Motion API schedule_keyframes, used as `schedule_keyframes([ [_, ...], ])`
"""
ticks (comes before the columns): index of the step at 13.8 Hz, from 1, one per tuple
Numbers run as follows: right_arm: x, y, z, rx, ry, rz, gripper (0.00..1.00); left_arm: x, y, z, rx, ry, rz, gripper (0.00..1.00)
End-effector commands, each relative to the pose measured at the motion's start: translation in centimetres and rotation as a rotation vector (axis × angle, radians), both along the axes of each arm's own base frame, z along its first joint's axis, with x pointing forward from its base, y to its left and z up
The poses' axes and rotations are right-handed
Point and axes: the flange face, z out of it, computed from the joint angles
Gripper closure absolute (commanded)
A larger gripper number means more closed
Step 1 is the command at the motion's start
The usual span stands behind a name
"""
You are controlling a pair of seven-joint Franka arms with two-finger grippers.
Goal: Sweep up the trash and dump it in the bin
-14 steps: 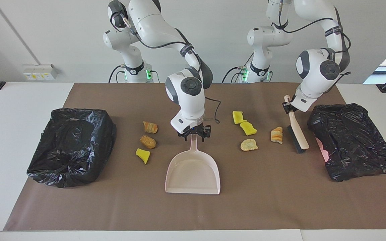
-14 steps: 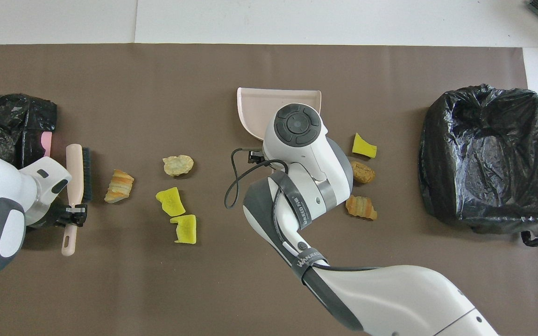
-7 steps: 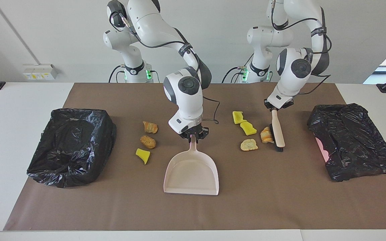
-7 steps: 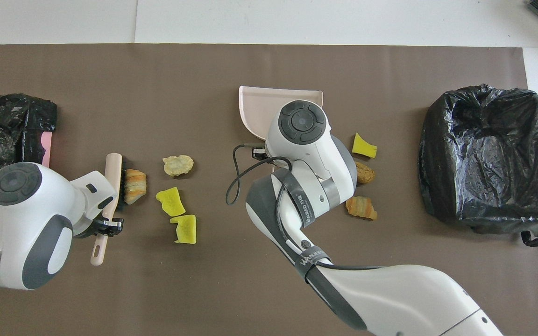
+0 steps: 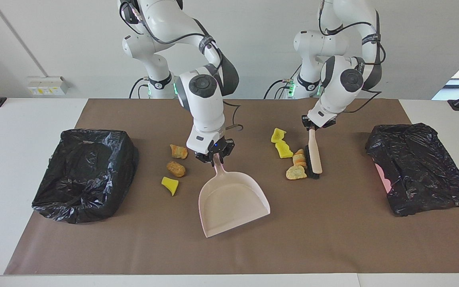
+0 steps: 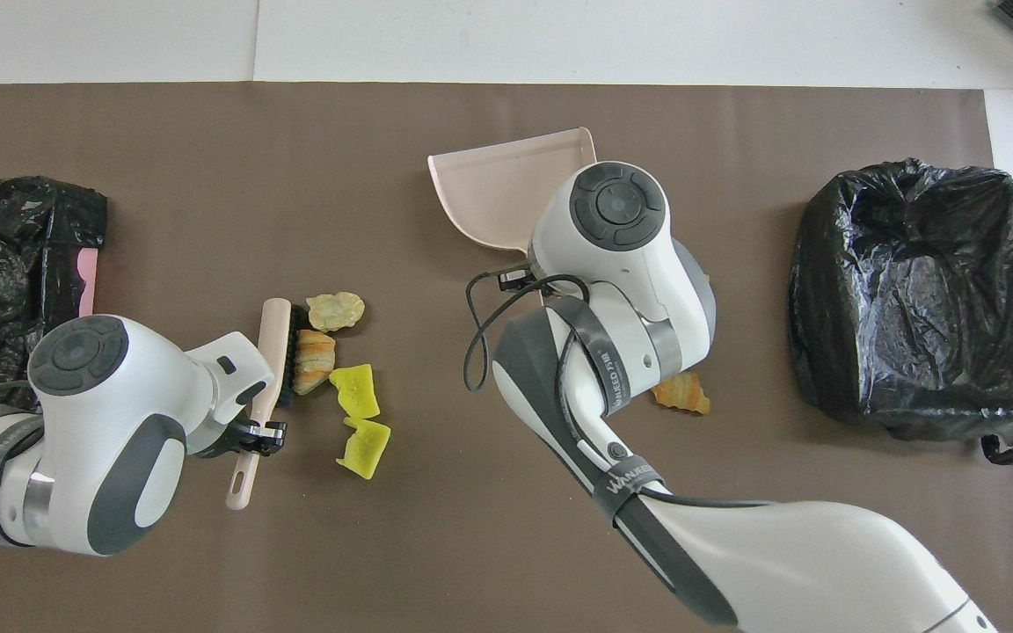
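My left gripper (image 5: 312, 128) is shut on the handle of a pink brush (image 5: 315, 156), whose bristles press a croissant piece (image 5: 300, 158) against a pale pastry (image 5: 295, 172) and two yellow wedges (image 5: 284, 150) of trash. The overhead view shows that gripper (image 6: 251, 432), the brush (image 6: 271, 369) and the bunched trash (image 6: 356, 390). My right gripper (image 5: 214, 156) is shut on the handle of the pink dustpan (image 5: 233, 199), which is held up off the mat, angled. Three more trash bits (image 5: 176, 169) lie beside the dustpan handle. The black-lined bin (image 5: 84, 173) stands at the right arm's end.
A crumpled black bag (image 5: 418, 167) with something pink under it lies at the left arm's end. A brown mat (image 5: 333, 239) covers the table. In the overhead view the right arm's wrist (image 6: 616, 207) hides its gripper and part of the dustpan (image 6: 498, 193).
The left gripper swept the brush toward the table's middle, pushing the croissant piece into the other trash. The right gripper closed on the dustpan handle and swung the pan's mouth toward that trash.
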Motion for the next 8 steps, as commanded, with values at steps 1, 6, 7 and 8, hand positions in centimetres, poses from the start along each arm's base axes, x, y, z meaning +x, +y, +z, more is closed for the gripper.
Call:
schedule_keyframes([
  [1,-3.8,-2.1,2.8,-0.027,0.010,0.180,1.00,1.0,2.2,0.5,0.012,-0.007,0.020,1.00],
  [6,-9.2,-4.5,2.3,-0.093,0.009,0.547,1.00,2.6,2.2,-0.9,0.040,-0.110,-0.021,1.00],
  [7,-9.6,-4.9,1.7,-0.091,0.015,0.668,1.00,2.7,2.2,-1.3,0.041,-0.104,-0.024,1.00],
  [8,-9.9,-5.3,1.3,-0.084,0.034,0.799,1.00,2.6,2.4,-1.4,0.042,-0.096,-0.021,1.00],
])
